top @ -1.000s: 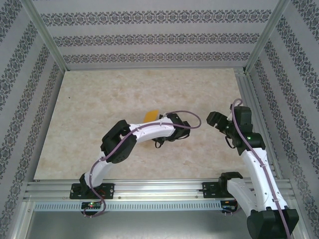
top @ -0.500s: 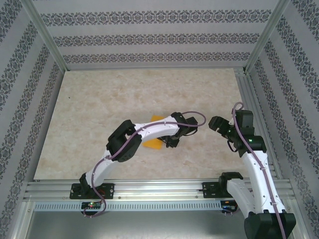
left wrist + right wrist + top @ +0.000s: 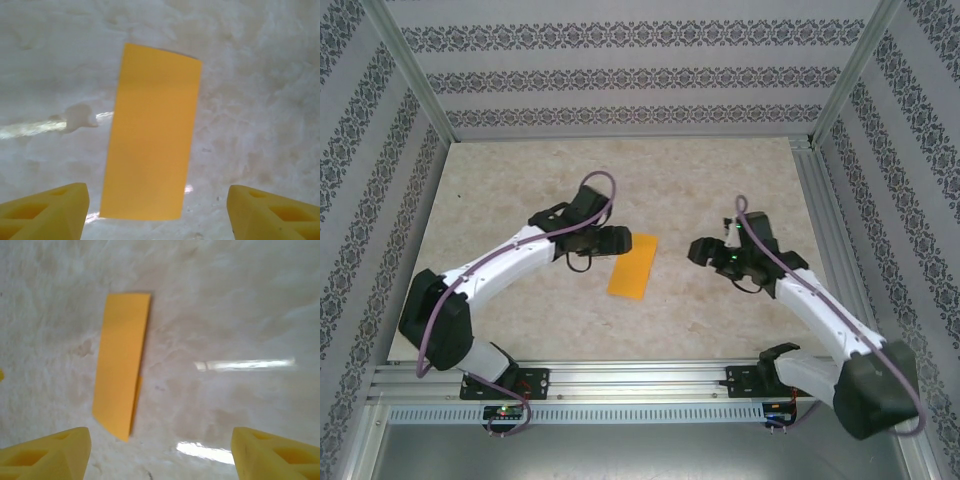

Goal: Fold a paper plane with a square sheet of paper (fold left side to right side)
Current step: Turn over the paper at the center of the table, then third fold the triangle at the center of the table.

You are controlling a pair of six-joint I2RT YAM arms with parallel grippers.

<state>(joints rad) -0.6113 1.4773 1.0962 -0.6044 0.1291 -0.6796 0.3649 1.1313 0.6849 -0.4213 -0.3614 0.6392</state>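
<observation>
Both my claws are spread wide and hold nothing: my left claw hovers just left of the square sheet of paper, and my right claw is near its right. The sheet lies flat on the table just below the centre of the top view, doubled into a narrow rectangle, so I judge the left-to-right fold made. Next I need to pin the layers and lift a corner for the nose.

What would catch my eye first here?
The bright orange-yellow sheet of paper, folded into a narrow rectangle, lies flat in the middle of the pale marbled table. The left arm and the right arm reach in from either side, their yellow jaws open and apart from it.
</observation>
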